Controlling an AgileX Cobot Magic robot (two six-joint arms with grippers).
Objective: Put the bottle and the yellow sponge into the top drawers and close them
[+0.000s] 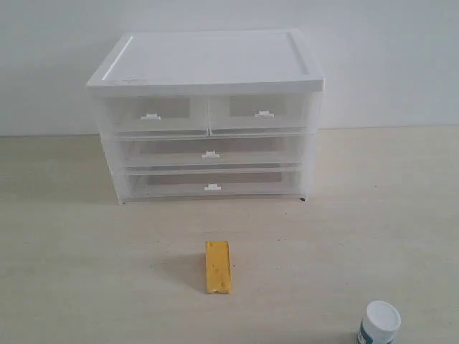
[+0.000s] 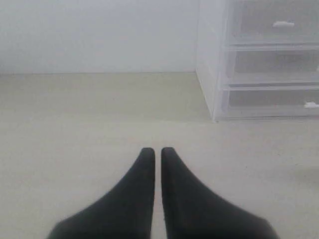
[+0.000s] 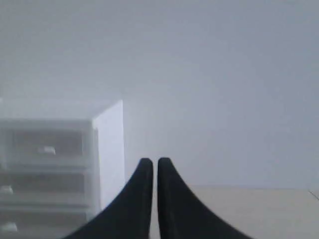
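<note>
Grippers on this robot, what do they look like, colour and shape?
The left gripper has two matte black fingers, broad at the base, curving to narrow rounded tips. The right gripper looks the same. No cables or markings show, and the arms themselves appear in no view.

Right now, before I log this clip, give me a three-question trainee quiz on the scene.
1. True or false: the yellow sponge already lies inside one of the top drawers.
2. Which stands nearest the exterior view's lower right corner: A the yellow sponge, B the bottle, C the cabinet?
3. Fill in: the left tool and the right tool are both ____, holding nothing.
Key: 1 false, it lies on the table before the cabinet, top drawers closed; 2 B; 3 shut.
</note>
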